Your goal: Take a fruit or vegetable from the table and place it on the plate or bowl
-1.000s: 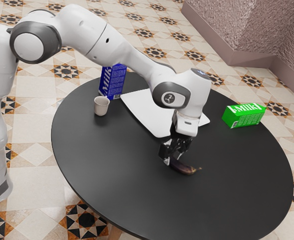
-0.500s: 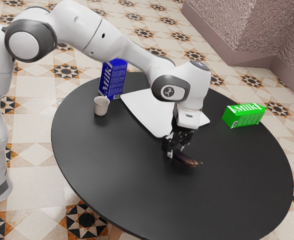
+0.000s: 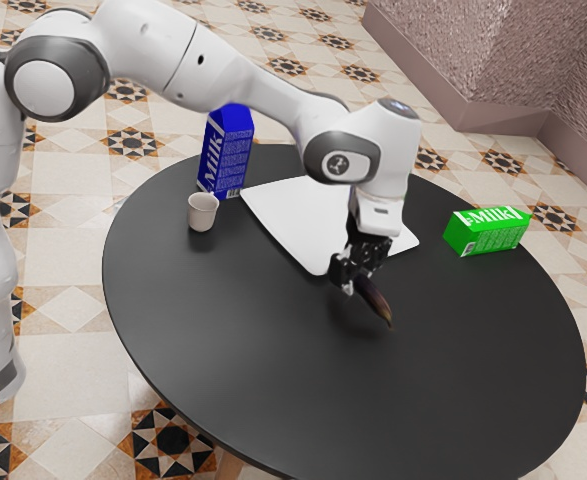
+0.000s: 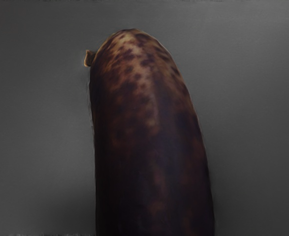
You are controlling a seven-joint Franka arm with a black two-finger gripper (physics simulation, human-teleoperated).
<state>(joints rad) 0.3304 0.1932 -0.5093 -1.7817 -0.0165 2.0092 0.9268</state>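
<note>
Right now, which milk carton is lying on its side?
The green milk carton, at the exterior view's right, lies flat; the blue milk carton stands upright beside the cup.

Table [image 3: 223, 380], plate [image 3: 293, 215], cup [image 3: 203, 211], blue carton [image 3: 225, 155], green carton [image 3: 486, 230]

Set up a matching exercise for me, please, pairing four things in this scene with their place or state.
Things:
1. banana
2. blue milk carton
3. green milk carton
4. cup

Places or states:
A. lying on its side, toward the exterior view's right
B. upright at the far rim of the table
C. held in the claw, hanging tip down
D. beige, open mouth up, to the exterior view's left of the white plate

Pairs: 1-C, 2-B, 3-A, 4-D
</note>
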